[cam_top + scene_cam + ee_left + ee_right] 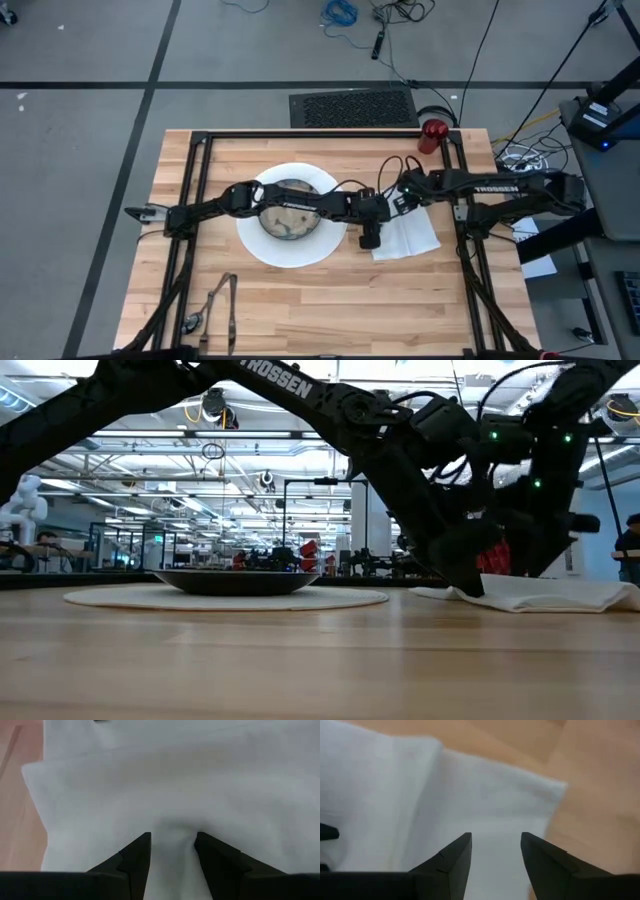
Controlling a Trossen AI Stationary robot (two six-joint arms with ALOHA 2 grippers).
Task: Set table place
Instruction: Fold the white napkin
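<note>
White cloth fills both wrist views: the napkin (408,238) lies on the worktop (400,310) directly beneath both sets of jaws, which meet over it from opposite sides. The left gripper (172,845) stands with its jaws parted and pressed down into the napkin, a small ridge of fabric rising between them, though not yet pinched. The right gripper (495,845) hovers just over the napkin's far edge, near a corner, jaws likewise released and holding nothing. Beside the left jaws, toward that arm's own base, the round white placemat (325,247) already lies on the worktop with the patterned shallow bowl (285,228) resting on it, so that part of the setting looks done. The napkin seems only roughly placed, slightly skewed and rumpled, and my reading is that the two arms are busy straightening or folding it. Well behind the right jaws, at the worktop's back edge, the red cup (433,133) stands apart from the setting, and the dark cutlery (215,308) lies far from both jaws near the front left corner; both look still to be brought in.
</note>
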